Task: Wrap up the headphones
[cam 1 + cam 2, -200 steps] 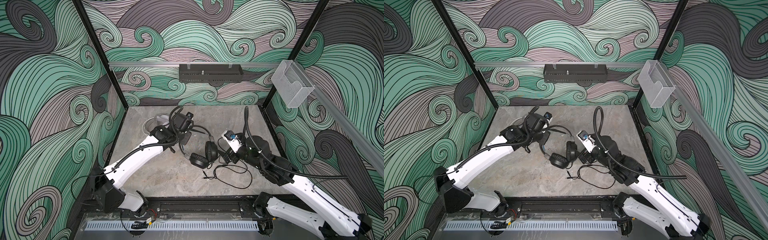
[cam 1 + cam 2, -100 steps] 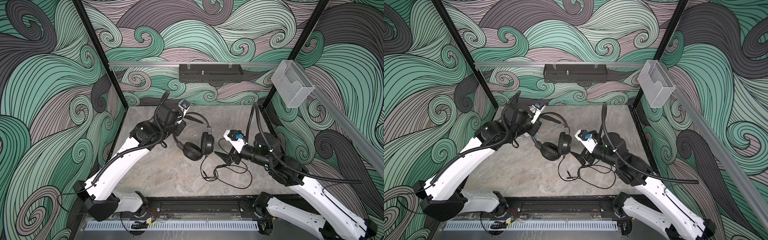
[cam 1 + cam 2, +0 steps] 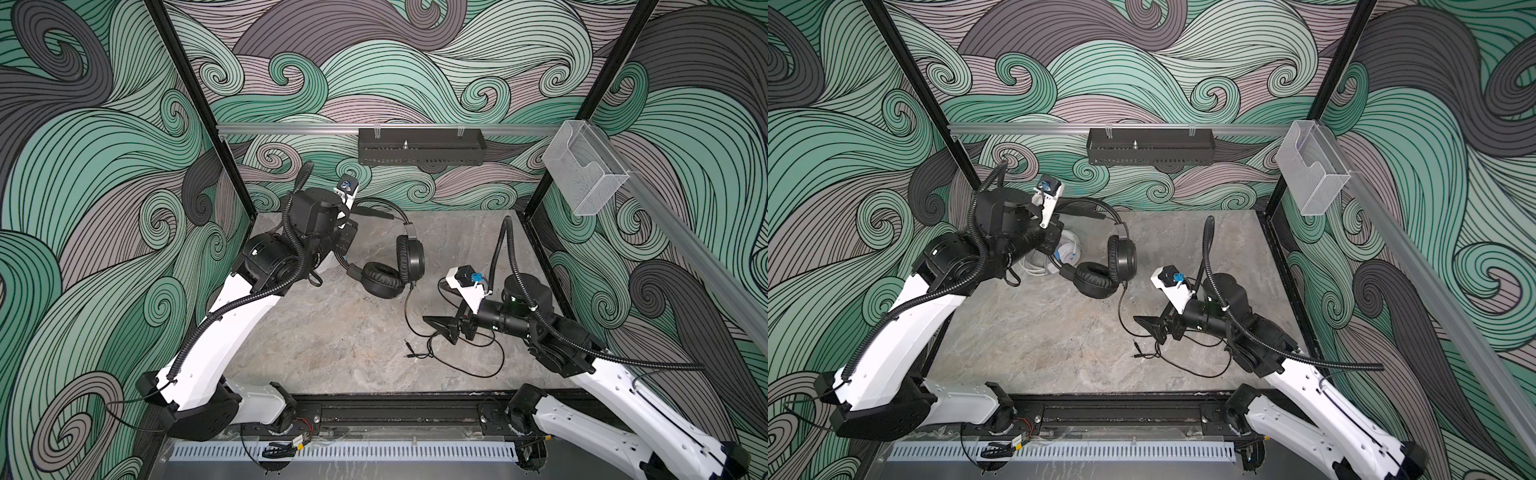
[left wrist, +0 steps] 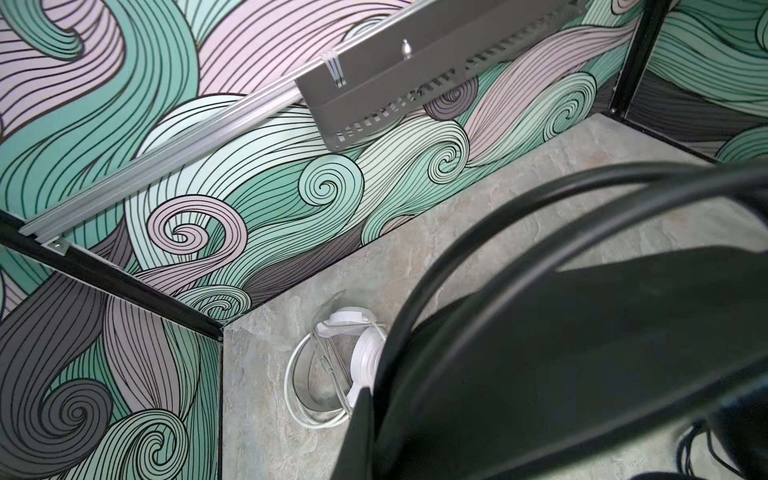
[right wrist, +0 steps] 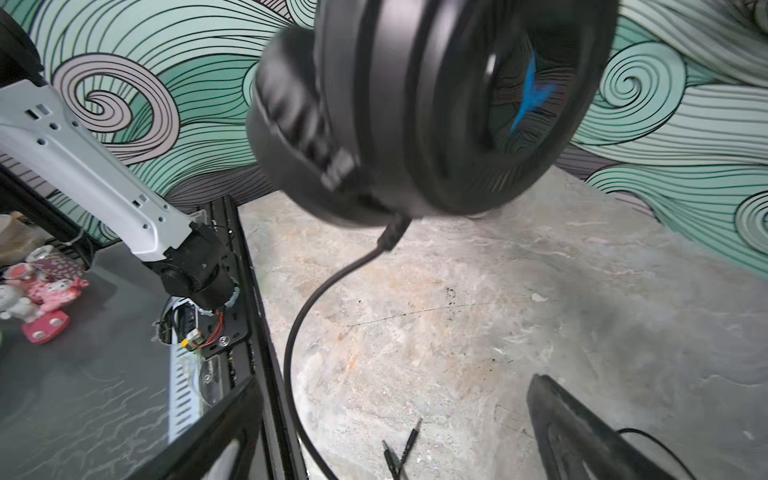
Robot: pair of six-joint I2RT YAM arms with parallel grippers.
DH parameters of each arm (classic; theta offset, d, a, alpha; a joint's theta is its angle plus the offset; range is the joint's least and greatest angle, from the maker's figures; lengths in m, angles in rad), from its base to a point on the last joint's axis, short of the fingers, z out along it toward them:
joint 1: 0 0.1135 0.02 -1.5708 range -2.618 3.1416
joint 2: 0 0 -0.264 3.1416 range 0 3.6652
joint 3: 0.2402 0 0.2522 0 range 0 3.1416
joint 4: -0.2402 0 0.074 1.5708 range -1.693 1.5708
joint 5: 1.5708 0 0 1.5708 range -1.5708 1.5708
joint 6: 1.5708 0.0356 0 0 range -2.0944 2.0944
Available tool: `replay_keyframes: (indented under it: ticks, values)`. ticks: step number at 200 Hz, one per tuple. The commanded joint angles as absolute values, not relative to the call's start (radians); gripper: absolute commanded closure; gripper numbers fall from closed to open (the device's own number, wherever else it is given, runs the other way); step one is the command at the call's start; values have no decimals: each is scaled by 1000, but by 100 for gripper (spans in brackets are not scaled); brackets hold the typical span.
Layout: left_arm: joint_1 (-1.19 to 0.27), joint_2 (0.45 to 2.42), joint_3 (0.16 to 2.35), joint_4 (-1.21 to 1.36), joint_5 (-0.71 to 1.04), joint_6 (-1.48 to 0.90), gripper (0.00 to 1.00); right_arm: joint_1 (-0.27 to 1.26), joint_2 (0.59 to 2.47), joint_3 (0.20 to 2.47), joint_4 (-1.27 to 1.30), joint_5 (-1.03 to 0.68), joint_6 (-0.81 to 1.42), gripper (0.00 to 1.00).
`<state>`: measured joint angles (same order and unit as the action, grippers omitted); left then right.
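Illumination: bright, even, diffuse.
Shadows: soft, faint.
Top views: sharp throughout.
Right wrist: black headphones (image 5: pixel 436 104) motion-blurred.
Left wrist: close foreground soft, background sharp.

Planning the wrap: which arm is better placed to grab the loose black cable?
Right. The right gripper is open, raised above the black cord on the table; the left gripper is shut on the black headphones.
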<state>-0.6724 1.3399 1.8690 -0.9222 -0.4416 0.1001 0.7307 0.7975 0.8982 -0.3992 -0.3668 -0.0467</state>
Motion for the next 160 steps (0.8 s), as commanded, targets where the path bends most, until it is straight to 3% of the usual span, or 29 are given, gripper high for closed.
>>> replay_keyframes:
  ticks: [1,111,132,160]
  values:
    - [-666,1351,1938,-943,-453,11,100,729,796,865,-310,-436,18,1]
    - [-661,1345,1976,-969,-424,-55,100,729,903,749,-135,-551,87,3]
    - [-660,1341,1977,-964,-412,-63,100,729,917,730,-134,-562,77,8]
    - [-649,1351,1993,-972,-396,-85,100,729,948,713,-105,-567,75,24]
